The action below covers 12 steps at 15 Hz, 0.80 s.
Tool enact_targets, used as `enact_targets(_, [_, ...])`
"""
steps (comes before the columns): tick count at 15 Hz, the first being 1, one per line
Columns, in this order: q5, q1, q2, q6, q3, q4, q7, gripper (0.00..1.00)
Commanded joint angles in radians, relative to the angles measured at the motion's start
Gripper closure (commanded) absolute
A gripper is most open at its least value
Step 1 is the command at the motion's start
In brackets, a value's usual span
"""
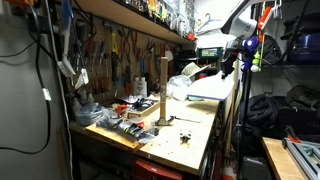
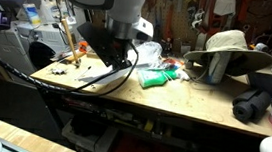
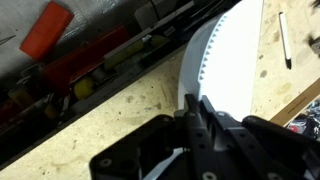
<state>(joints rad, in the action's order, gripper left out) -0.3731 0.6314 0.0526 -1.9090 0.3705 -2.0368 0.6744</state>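
In the wrist view the claw (image 3: 197,108) comes in from the bottom. Its black fingertips (image 3: 188,105) are drawn close together at the edge of a white paper pad with a row of binding holes. They pinch it.

The pad is held in the claw above the pale plywood bench top (image 3: 120,110). Bare plywood stays open beside the claw toward the picture's left, ending at a dark cluttered tray (image 3: 90,60) that holds a red block (image 3: 45,30). A white pen (image 3: 284,40) lies beyond the pad, near the plywood's edge.

Only an exterior view shows the green bundle (image 2: 159,78) and straw hat (image 2: 229,45) near the claw. An exterior view also shows an upright wooden post (image 1: 163,90), well apart.
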Motion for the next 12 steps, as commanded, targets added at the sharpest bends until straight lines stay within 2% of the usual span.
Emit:
enact_targets(1, [-0.044,-0.040,0.041,-0.125,0.013,-0.004,-0.041,0.98])
enact_targets(5, [-0.009,-0.063,0.084,-0.237,0.011,-0.005,-0.098,0.98])
enact_targets(12, [0.031,-0.088,0.117,-0.319,0.000,-0.024,-0.143,0.98])
